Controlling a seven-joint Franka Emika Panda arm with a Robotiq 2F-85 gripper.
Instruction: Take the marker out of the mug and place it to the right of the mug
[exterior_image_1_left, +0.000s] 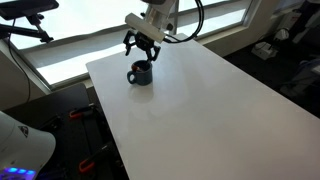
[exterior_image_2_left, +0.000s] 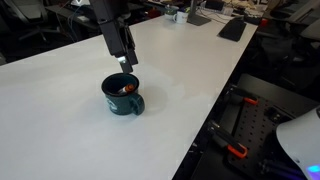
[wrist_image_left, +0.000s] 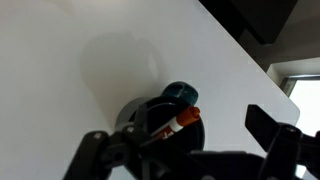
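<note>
The dark teal mug (exterior_image_1_left: 140, 73) stands near the far end of the white table (exterior_image_1_left: 205, 115), its handle to the side. It also shows in the other exterior view (exterior_image_2_left: 122, 96) and in the wrist view (wrist_image_left: 150, 112). The red marker (wrist_image_left: 178, 122) leans inside the mug with one end at the rim by the handle. In an exterior view it shows only as a red spot in the mug (exterior_image_2_left: 125, 89). My gripper (exterior_image_1_left: 141, 52) hangs just above the mug, open and empty, its fingers spread.
The white table (exterior_image_2_left: 60, 115) has bare surface on all sides of the mug. Its edge drops off close behind the mug toward a window (exterior_image_1_left: 90, 40). Desk clutter (exterior_image_2_left: 232, 28) lies at the far end. Red-handled tools (exterior_image_2_left: 235, 152) lie on the black pegboard beside the table.
</note>
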